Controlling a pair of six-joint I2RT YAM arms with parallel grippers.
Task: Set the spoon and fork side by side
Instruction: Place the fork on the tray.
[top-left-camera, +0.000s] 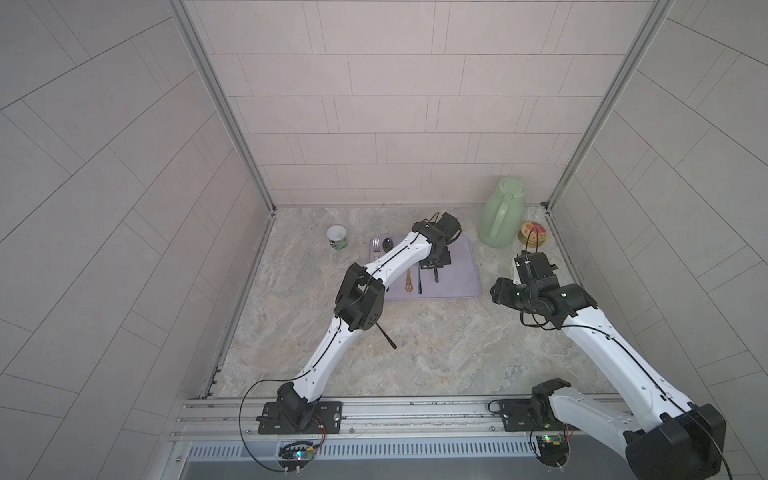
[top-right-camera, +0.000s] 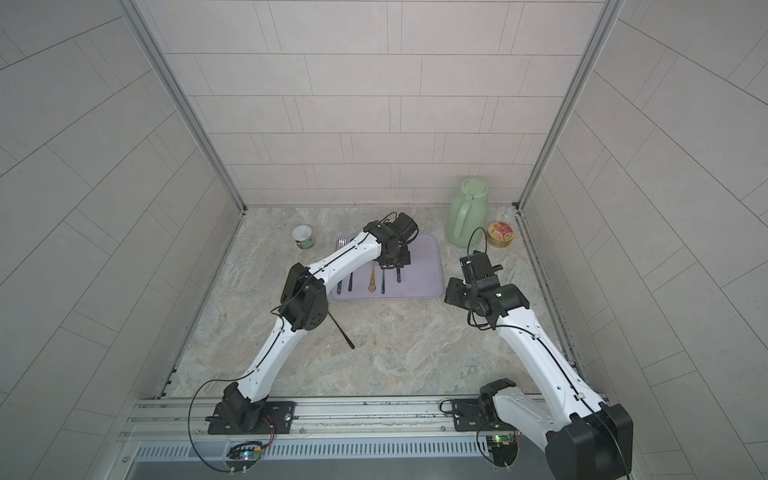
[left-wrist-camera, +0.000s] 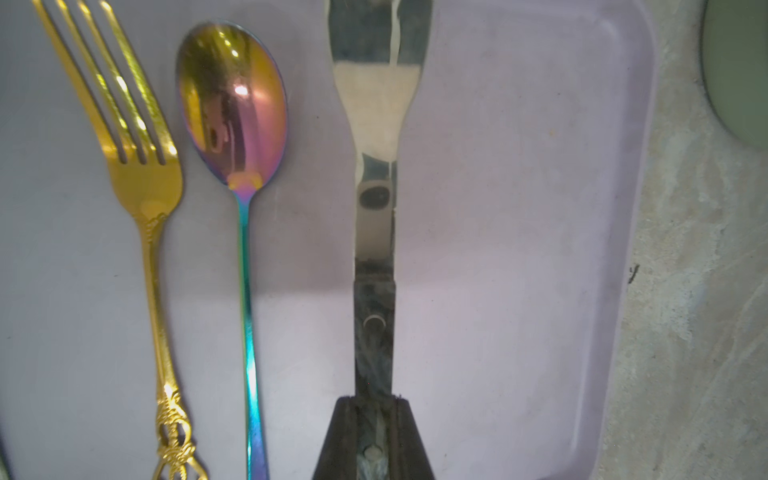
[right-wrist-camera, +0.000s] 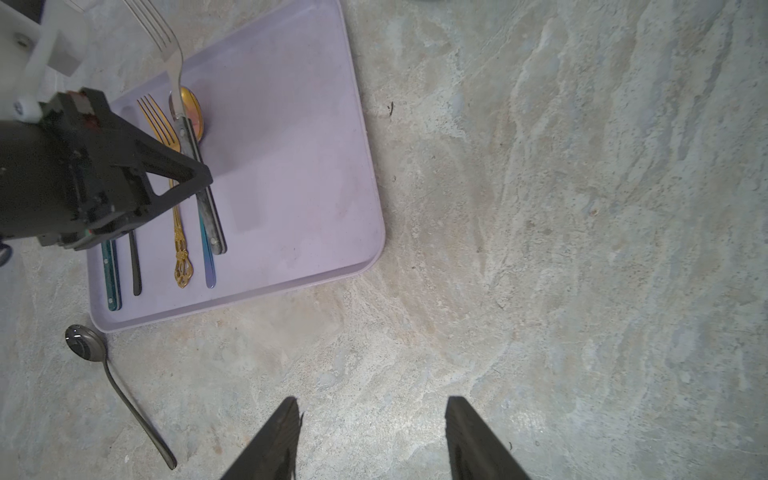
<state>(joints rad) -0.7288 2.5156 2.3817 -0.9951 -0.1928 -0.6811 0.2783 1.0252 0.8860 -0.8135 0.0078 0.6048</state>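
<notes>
Right wrist view: left hand (right-wrist-camera: 198, 179) clamps marble-handled fork (right-wrist-camera: 212, 226) above tray's (right-wrist-camera: 291, 166) bare half; right hand (right-wrist-camera: 372, 415) parted.

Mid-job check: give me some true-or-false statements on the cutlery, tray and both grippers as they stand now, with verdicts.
1. The left gripper is shut on the silver fork with a grey marbled handle. True.
2. The gold fork and the iridescent spoon lie crossed over each other. False: they lie side by side, not touching, on the lilac plastic tray.
3. The right gripper holds a spoon. False: its jaws stand open and empty over the stone-patterned tabletop.
4. A dark grey spoon lies on the tabletop, off the tray. True.
5. The pale green jug stands on the tray. False: it stands on the tabletop beyond it.
</notes>
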